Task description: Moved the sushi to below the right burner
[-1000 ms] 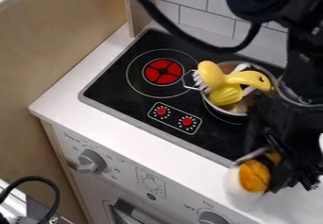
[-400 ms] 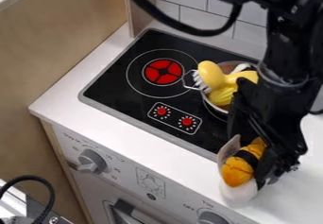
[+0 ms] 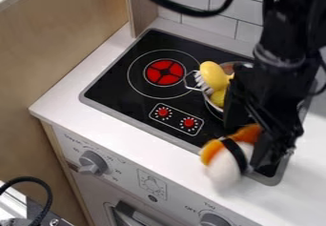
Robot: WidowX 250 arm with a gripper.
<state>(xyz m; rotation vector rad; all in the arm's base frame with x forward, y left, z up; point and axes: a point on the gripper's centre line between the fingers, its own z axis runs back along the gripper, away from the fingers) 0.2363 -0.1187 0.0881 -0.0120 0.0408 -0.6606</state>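
Fingers [image 3: 259, 154] seemingly pinching sushi [image 3: 224, 163] | over cooktop's [image 3: 115, 82] front edge | pot [image 3: 214, 107] near, beyond

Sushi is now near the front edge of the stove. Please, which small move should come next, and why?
Probably a gentle lowering of the tool with the sushi, keeping clear of the pan. The sushi is against the tool, over the front edge of the stove, and already looks about below the pan on the right side.
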